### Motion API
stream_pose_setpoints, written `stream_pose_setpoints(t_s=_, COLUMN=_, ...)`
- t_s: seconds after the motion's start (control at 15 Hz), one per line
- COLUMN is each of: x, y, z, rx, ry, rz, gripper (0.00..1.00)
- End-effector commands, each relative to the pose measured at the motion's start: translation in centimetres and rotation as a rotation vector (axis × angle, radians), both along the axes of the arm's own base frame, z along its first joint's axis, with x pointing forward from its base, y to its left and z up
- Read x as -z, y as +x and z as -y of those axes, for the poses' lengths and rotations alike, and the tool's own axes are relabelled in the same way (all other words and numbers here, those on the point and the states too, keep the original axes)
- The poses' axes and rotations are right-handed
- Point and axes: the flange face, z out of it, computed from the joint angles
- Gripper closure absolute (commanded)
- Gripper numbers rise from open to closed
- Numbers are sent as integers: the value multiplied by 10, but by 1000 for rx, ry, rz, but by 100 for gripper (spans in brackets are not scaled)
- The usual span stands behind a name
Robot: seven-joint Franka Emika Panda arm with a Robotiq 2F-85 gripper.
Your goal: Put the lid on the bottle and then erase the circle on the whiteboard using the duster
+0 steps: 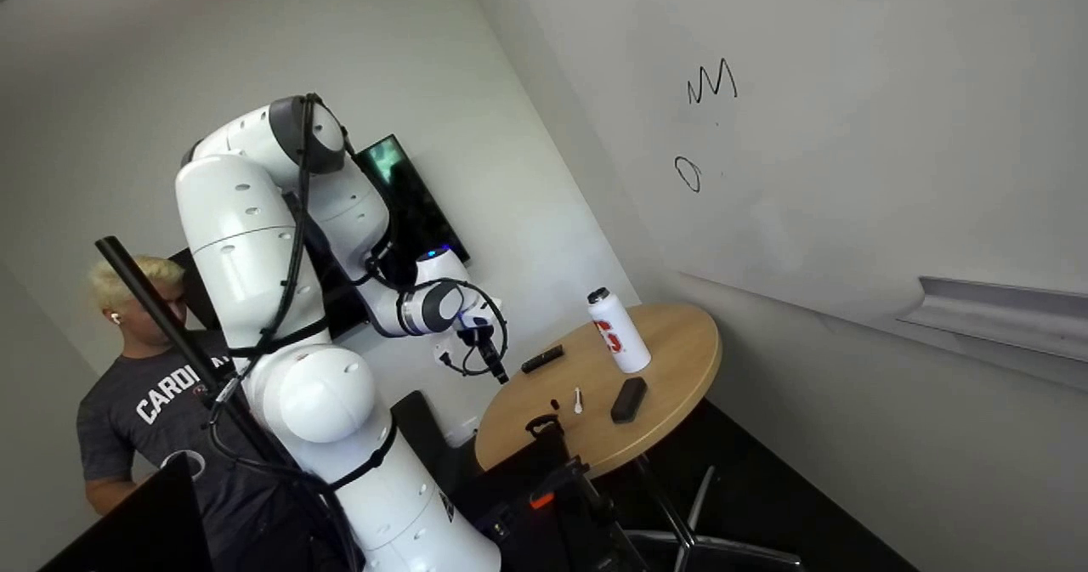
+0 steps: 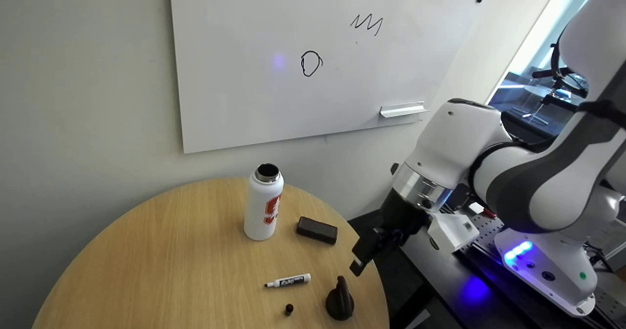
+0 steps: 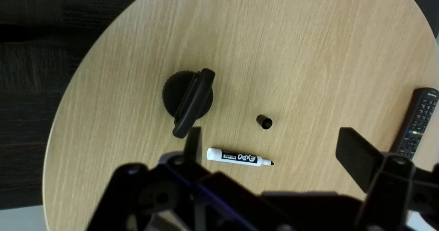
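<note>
The white bottle [image 2: 262, 211] with a red logo stands upright and open-mouthed on the round table; it also shows in an exterior view [image 1: 620, 336]. Its black lid [image 2: 339, 300] with a loop handle lies on the table near the edge; the wrist view shows it just left [image 3: 188, 100] of centre. The dark duster [image 2: 317, 230] lies beside the bottle. The circle [image 2: 311, 64] is drawn on the whiteboard [image 2: 234, 94]. My gripper [image 2: 359, 265] is above the table edge near the lid. In the wrist view its fingers [image 3: 269, 136] are wide apart with nothing between them.
An uncapped marker [image 3: 236, 157] and its black cap [image 3: 264, 122] lie near the lid on the wooden table [image 3: 308, 52]. A remote [image 3: 416, 123] lies farther off. A zigzag scribble [image 2: 367, 23] and a small ledge [image 2: 403, 110] are on the whiteboard. A person [image 1: 170, 385] is behind the arm.
</note>
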Motion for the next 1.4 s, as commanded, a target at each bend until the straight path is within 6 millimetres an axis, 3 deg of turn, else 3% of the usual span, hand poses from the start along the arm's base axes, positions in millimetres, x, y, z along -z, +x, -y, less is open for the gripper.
stream_pose_setpoints(t_s=0.0, x=21, y=-4, z=-12, rx=76, ry=0, rz=-23, gripper=0)
stream_pose_setpoints(t_s=0.67, x=89, y=4, z=-45, rx=216, ry=-100, rz=-80, gripper=0)
stream_pose_setpoints(t_s=1.13, x=108, y=-11, z=-44, rx=331, ry=-162, rz=-84, gripper=0)
stream_pose_setpoints(t_s=1.33, x=115, y=-7, z=-41, rx=374, ry=-173, rz=-68, gripper=0)
